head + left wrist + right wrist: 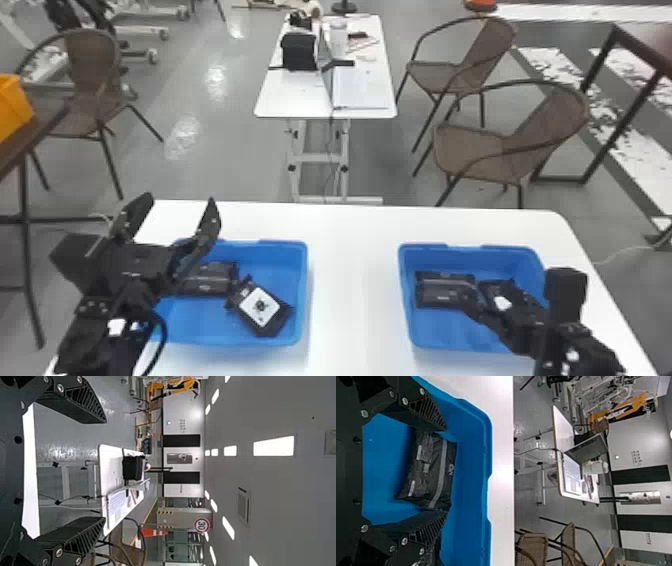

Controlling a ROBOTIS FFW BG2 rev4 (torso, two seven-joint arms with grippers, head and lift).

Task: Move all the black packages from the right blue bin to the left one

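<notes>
Nearest of all, the left gripper [179,200], up over the left blue bin [302,280], fingers spread wide with nothing between them. Across the bench [355,280], the right gripper [446,471], low over the right blue bin [435,341], fingers apart, still short of a large black package [433,471], with no clear sign of a squeeze.

Probably about to close for a lift. Could lose hold of that soft-looking wrap if pinched too shallow or off centre, then drop it or tip it back in. Could also snag the second package [495,289], lying close beside, and drag it along. Might knock the rim if carried across too low. Best to shift the left gripper first, hanging as it does over the drop area, to avoid a bump.

In the right blue bin, two packages to be moved. In the left blue bin, two more: a flat dark package [207,280], partly behind the left gripper, and a white-labelled package [260,307], set askew just beside it.
</notes>
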